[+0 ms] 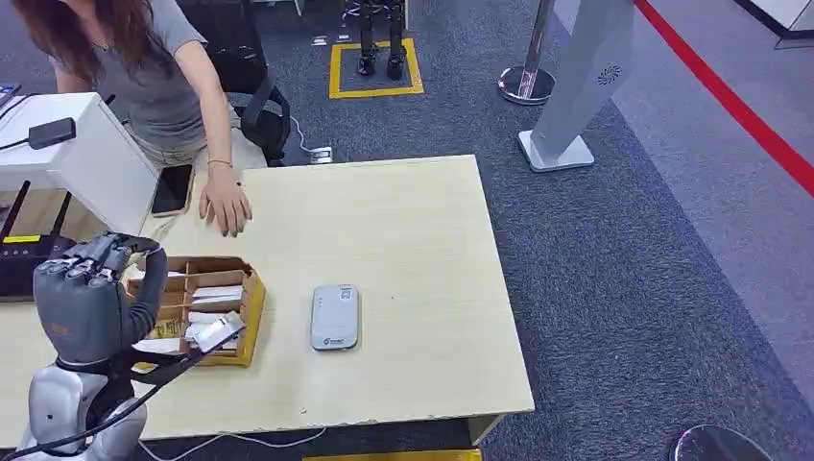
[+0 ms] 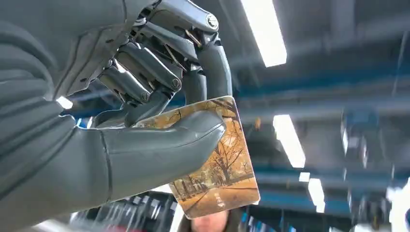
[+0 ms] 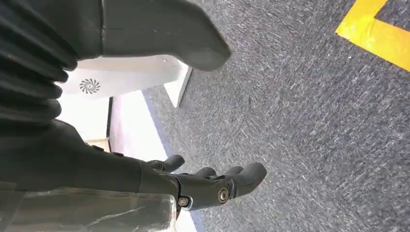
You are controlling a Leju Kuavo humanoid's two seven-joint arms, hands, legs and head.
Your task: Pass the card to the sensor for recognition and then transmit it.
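Note:
My left hand (image 1: 91, 288) is raised over the table's left side, beside the cardboard box (image 1: 245, 317). In the left wrist view the left hand (image 2: 145, 111) pinches a card (image 2: 227, 169) printed with autumn trees between thumb and fingers. The grey card sensor (image 1: 334, 317) lies flat on the table to the right of the box. In the right wrist view my right hand (image 3: 193, 179) hangs over carpet with its fingers apart and nothing in it.
The cardboard box holds several cards in compartments. A person leans at the far left with a hand (image 1: 226, 202) flat on the wooden table (image 1: 413, 240), next to a phone (image 1: 172, 189). A router (image 1: 29, 254) stands at the left edge. A white kiosk (image 1: 576, 86) stands beyond.

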